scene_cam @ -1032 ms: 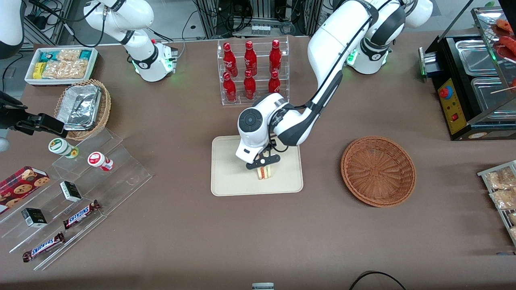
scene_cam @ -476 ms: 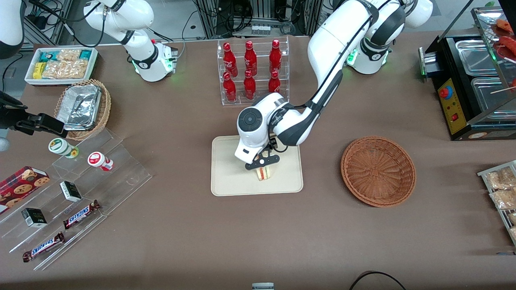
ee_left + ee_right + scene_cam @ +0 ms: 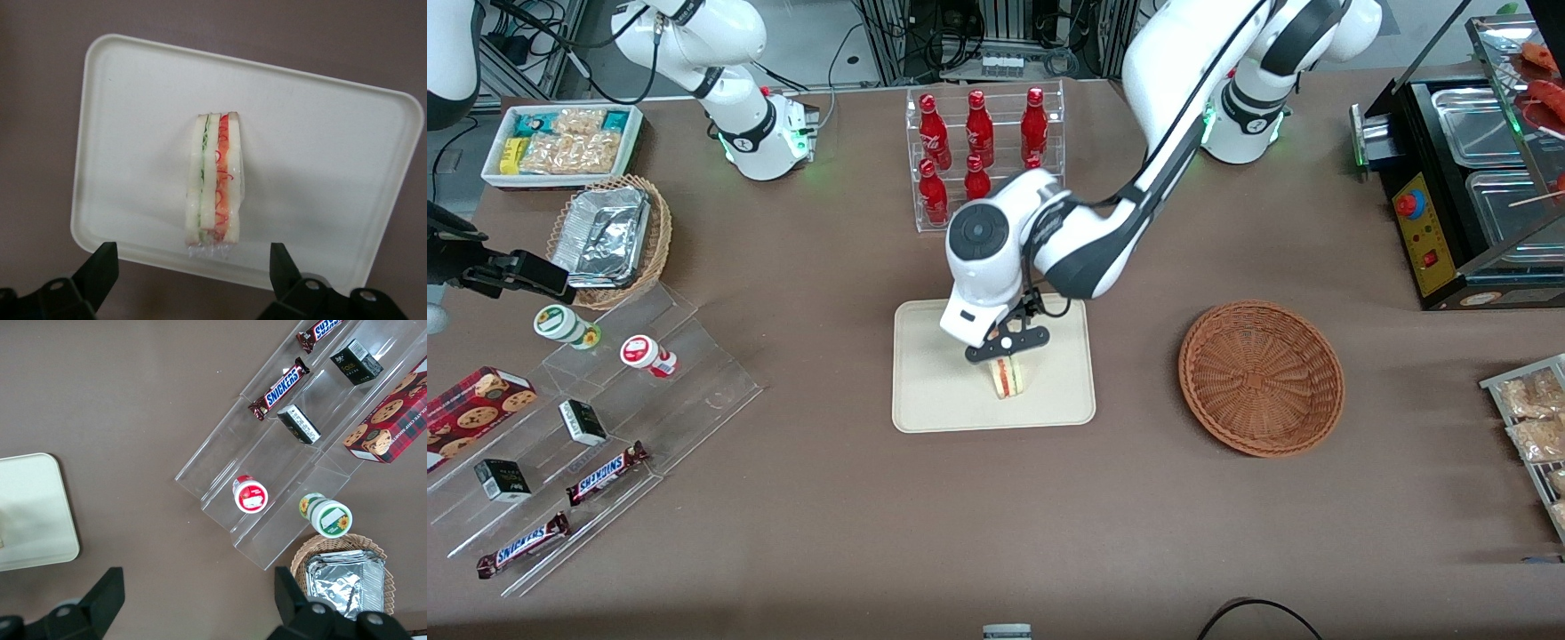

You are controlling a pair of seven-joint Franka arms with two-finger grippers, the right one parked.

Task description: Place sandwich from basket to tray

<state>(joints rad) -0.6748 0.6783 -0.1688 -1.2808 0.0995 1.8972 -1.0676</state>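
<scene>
The sandwich (image 3: 1009, 377) (image 3: 215, 181), a pale bread wedge with green and red filling, lies on the cream tray (image 3: 934, 400) (image 3: 313, 140), standing on its edge. My gripper (image 3: 1007, 343) (image 3: 193, 270) hovers just above the sandwich, open, with its black fingers (image 3: 100, 267) spread wide and nothing between them. The reddish-brown wicker basket (image 3: 1261, 377) sits on the table beside the tray, toward the working arm's end, with nothing in it.
A clear rack of red bottles (image 3: 983, 156) stands farther from the front camera than the tray. Toward the parked arm's end are a foil-tray basket (image 3: 612, 238), a snack bin (image 3: 560, 144) and an acrylic stand with candy bars (image 3: 605, 471). A food warmer (image 3: 1476, 178) stands past the basket.
The gripper has let go of the sandwich and risen above it. The sandwich stays on the tray.
</scene>
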